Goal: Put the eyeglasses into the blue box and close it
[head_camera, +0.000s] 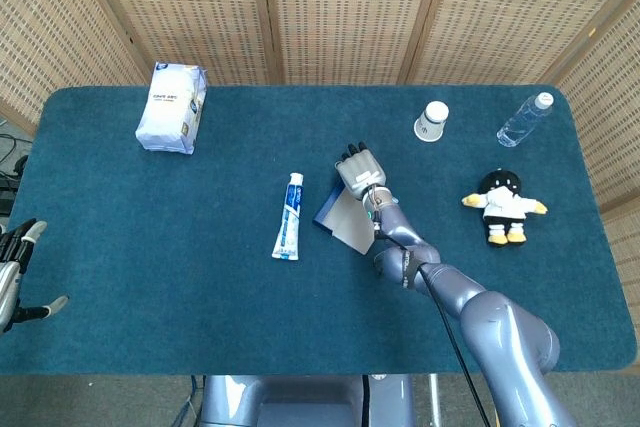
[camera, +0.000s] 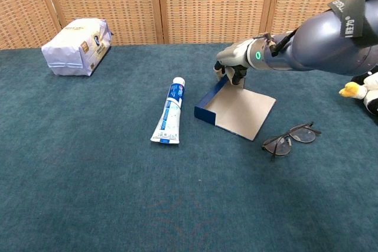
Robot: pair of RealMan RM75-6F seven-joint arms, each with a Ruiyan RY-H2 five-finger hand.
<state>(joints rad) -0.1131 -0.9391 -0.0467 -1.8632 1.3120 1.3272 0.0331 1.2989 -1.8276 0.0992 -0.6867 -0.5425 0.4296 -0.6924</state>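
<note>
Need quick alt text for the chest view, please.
The right hand touches the far end of the open blue box mid-table; the eyeglasses lie on the cloth just right of it, still outside. A toothpaste tube lies left of the box.

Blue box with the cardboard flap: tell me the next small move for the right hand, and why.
Probably keep the right hand on the open blue cardboard box and turn the box further. The box lies open with its flap flat on the blue cloth table, and the eyeglasses lie apart from it, outside, untouched. The left hand waits far off at the table's edge.
</note>
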